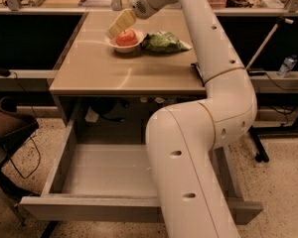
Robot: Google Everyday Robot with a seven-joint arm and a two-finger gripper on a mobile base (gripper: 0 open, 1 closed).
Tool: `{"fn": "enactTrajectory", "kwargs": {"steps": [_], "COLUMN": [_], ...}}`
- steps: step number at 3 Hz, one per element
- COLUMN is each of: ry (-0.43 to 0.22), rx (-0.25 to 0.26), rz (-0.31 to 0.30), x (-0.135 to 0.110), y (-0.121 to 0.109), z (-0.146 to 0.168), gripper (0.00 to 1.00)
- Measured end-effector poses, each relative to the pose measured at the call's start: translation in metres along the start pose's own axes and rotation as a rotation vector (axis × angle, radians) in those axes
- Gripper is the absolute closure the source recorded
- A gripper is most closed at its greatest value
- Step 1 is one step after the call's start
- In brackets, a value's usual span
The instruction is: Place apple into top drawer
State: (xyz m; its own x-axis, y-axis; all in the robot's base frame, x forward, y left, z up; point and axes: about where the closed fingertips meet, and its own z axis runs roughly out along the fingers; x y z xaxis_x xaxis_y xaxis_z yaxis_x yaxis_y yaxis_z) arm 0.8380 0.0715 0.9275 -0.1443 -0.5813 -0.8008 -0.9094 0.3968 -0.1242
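On the tabletop (114, 71), toward its far edge: a white bowl (120, 47) holding the apple (127, 37), red-orange, well apart from the drawer below. Just right of the bowl: a green crinkled bag (164, 42), lying flat; touching the bowl or not, cannot tell.

Hanging over the bowl's left rim: the pincer (112, 32), tan, tilted down and to the left, overlapping the apple's upper left side from this angle. Open, closed or gripping: cannot tell. In contact with the apple or just above it: cannot tell either.

Rising from the lower foreground, bending at the tabletop's right edge, then crossing back above the bag: the white arm (203, 133).

Under the tabletop, pulled out toward the camera: the top drawer (114, 209), grey and shallow, floor in plain sight, right part hidden behind the arm.

At the tabletop's right edge, beside the arm: a flat black item (197, 72), too dark to identify. Far right, on a low ledge: a small bottle (287, 66) with a blue label, writing too small to read.
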Motion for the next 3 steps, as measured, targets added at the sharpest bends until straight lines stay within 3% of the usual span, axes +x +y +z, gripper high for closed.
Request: {"fn": "enactTrajectory", "kwargs": {"steps": [2,3], "ry": [-0.019,-0.074], "rx": [0.001,0.049], "rz": [0.018,0.091], "x": [0.004,0.02], "y": [-0.004,-0.029], "z": [0.004,-0.002], "gripper": [0.0,0.0]}}
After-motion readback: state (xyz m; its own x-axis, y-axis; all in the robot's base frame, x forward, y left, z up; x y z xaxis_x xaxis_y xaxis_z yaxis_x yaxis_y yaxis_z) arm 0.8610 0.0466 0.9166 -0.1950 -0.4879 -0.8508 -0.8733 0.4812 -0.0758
